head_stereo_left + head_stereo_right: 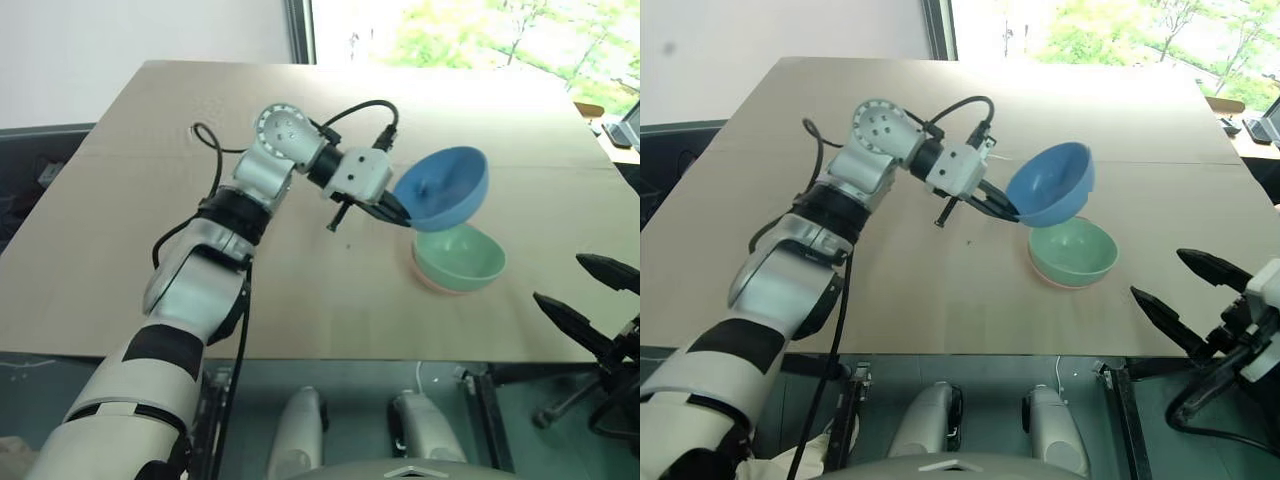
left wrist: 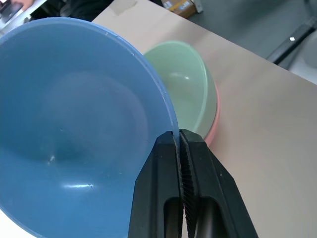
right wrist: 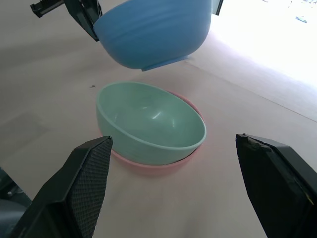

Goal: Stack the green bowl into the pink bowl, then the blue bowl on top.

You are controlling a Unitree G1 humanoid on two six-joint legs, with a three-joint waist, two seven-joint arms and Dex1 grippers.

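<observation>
The green bowl (image 1: 460, 254) sits nested in the pink bowl (image 3: 148, 167), whose rim peeks out beneath it, on the tan table (image 1: 150, 200). Just above them hangs the blue bowl (image 1: 445, 186), tilted, with my left gripper (image 1: 398, 212) shut on its rim. In the left wrist view the two black fingers (image 2: 195, 173) pinch the blue bowl's edge (image 2: 74, 129) with the green bowl (image 2: 183, 84) behind. My right gripper (image 1: 585, 292) stands open near the table's front right corner, nothing between its fingers.
The table's front edge (image 1: 300, 357) runs beneath my right gripper. A window with greenery lies beyond the far edge. Objects sit off the table's far right corner (image 1: 625, 125).
</observation>
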